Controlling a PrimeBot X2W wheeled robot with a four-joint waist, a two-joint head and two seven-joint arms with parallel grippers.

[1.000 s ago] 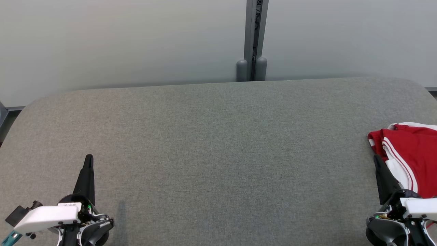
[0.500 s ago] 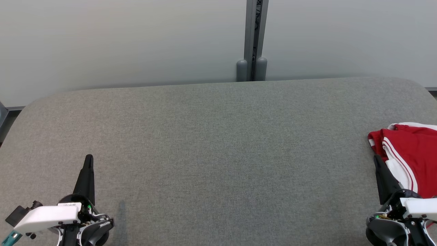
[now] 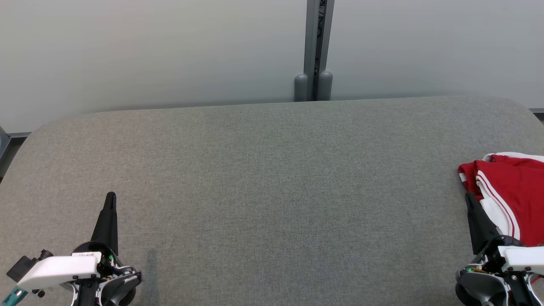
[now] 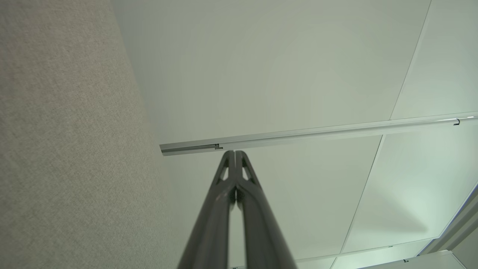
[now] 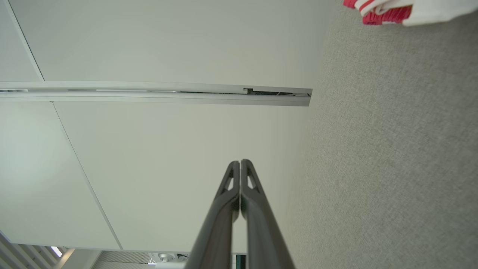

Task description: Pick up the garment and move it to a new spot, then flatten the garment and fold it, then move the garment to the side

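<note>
A broad surface covered in grey woven fabric (image 3: 272,170), its far corners rounded, stretches in front of a wall of pale, smooth panels (image 3: 148,51). A grey metal post (image 3: 316,38) stands upright where two panels meet, with two rounded grey caps (image 3: 313,87) at its foot, just behind the surface's far edge. A narrow grey strip (image 3: 19,134) runs along the wall's base at the left. Soft, even light falls across fabric and wall, leaving only faint shadows.

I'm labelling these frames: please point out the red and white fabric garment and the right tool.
red and white fabric garment (image 3: 522,191), head view, on its red upper panel.
right tool (image 3: 468,196), head view, between its shut fingertips.
</note>
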